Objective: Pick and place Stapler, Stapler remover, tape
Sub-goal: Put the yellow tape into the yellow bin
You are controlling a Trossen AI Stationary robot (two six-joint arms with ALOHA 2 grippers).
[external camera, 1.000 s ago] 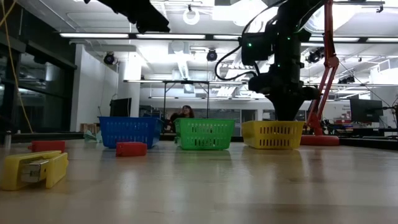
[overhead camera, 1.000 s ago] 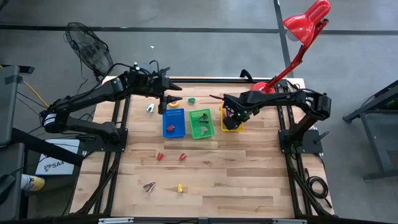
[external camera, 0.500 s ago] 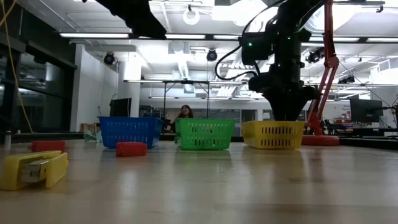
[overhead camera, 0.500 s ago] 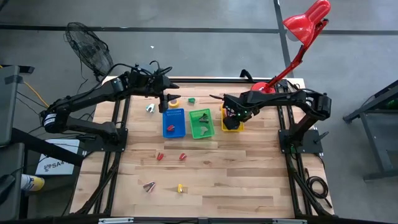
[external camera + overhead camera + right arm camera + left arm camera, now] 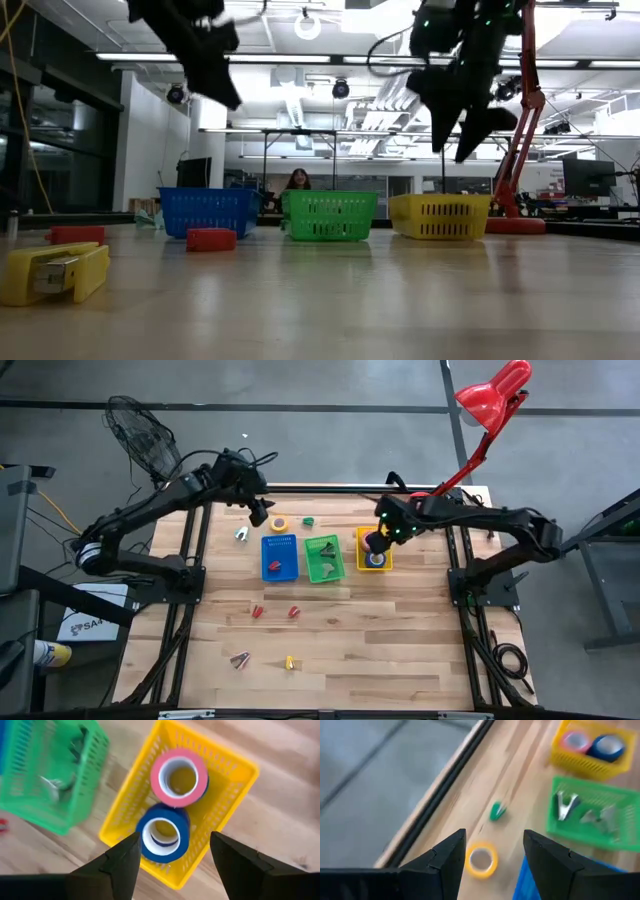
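Note:
My left gripper (image 5: 262,513) is open and empty, held above the table's far left part; the yellow tape roll (image 5: 481,860) lies flat on the table ahead of its fingers, next to a small green piece (image 5: 496,811). My right gripper (image 5: 379,540) is open and empty above the yellow bin (image 5: 235,775), where a pink roll (image 5: 179,776) and a blue roll (image 5: 162,832) lie flat. A red stapler (image 5: 275,567) lies in the blue bin (image 5: 280,545). Silver staple removers (image 5: 567,805) lie in the green bin (image 5: 323,557).
On the table lie a silver staple remover (image 5: 242,534) left of the blue bin, two red staplers (image 5: 257,611) (image 5: 293,612), another silver remover (image 5: 240,658) and a yellow stapler (image 5: 290,662) near the front. A red lamp (image 5: 485,405) stands at the far right corner.
My right gripper has risen out of the yellow bin and stands above it; the blue roll now shows in the bin. My left gripper has drawn back from over the blue bin's far end toward the table's far left and has tipped.

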